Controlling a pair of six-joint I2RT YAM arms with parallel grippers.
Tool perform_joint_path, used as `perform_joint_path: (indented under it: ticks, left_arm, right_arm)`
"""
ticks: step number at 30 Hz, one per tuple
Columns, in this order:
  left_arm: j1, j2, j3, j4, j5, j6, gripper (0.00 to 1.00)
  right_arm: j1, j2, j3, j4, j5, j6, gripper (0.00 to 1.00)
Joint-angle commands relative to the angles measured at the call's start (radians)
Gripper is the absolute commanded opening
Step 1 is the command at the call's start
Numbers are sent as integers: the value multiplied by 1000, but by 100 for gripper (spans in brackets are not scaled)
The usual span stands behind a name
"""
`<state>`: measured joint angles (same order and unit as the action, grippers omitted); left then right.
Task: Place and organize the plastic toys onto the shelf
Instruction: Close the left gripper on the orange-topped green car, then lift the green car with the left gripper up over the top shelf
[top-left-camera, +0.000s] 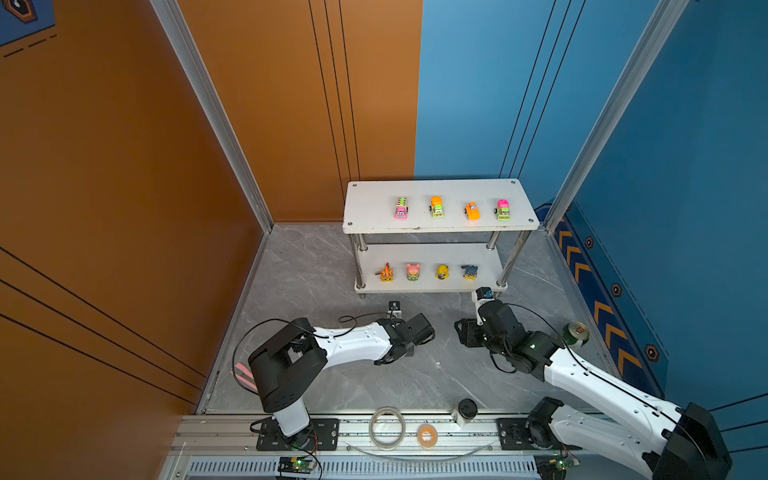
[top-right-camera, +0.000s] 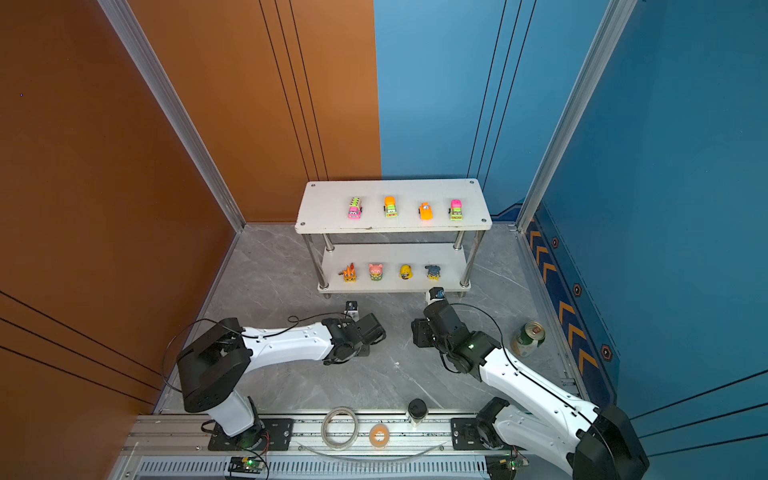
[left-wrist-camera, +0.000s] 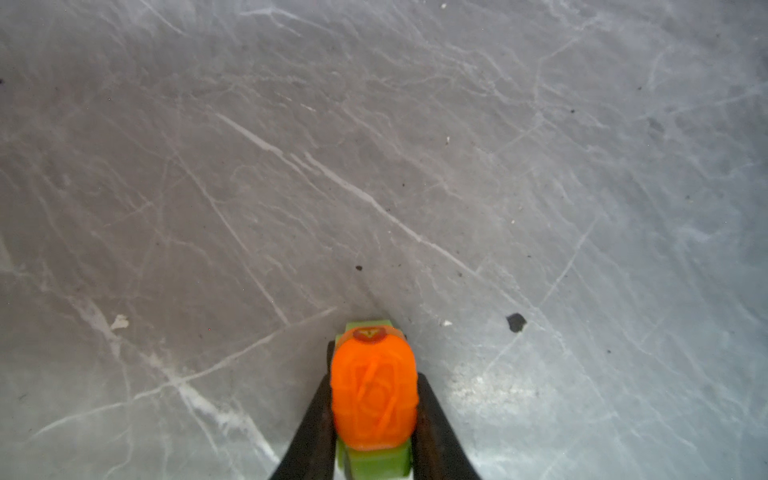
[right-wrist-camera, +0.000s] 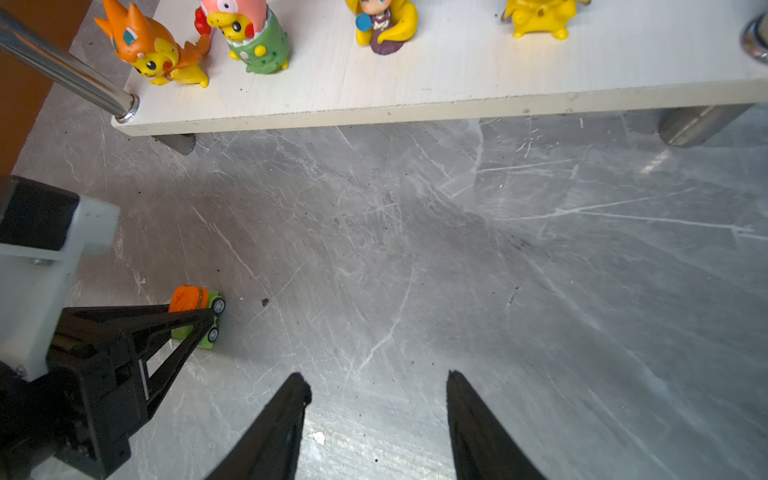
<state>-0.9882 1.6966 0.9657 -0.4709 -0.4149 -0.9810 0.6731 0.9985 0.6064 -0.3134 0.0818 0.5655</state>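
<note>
The shelf (top-left-camera: 365, 210) stands at the back with several toy cars (top-left-camera: 436, 206) in a row on its top board. Several figurines (top-left-camera: 413, 272) line its lower board (right-wrist-camera: 457, 83). On the floor in front lies an orange-and-green car (left-wrist-camera: 374, 395), which both top views hide under the left wrist. My left gripper (left-wrist-camera: 374, 365) is shut on this car, one black finger pressed to each side, and its wheels rest on the floor (right-wrist-camera: 195, 307). To the right of it my right gripper (right-wrist-camera: 376, 382) hangs open over bare floor, holding nothing.
A green drinks can (top-left-camera: 575, 334) lies by the right wall behind the right arm. Two tape rolls (top-left-camera: 386, 428) and a black-capped pot (top-left-camera: 465, 409) sit on the front rail. A pink object (top-left-camera: 243, 374) lies at the left floor edge.
</note>
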Motion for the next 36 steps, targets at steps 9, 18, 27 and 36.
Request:
perform_joint_path:
  ticks: [9, 18, 27, 36]
  left_arm:
    - [20, -293, 142, -245, -72, 204, 18]
    - [89, -427, 529, -376, -239, 502, 17]
    - [269, -205, 943, -377, -113, 723, 16]
    - [443, 33, 1250, -464, 60, 770, 16]
  right_arm:
    - [-8, 31, -13, 3, -18, -25, 56]
    - [15, 127, -8, 45, -51, -11, 54]
    - [65, 213, -1, 74, -39, 0, 52]
    - [78, 327, 19, 128, -60, 2, 51]
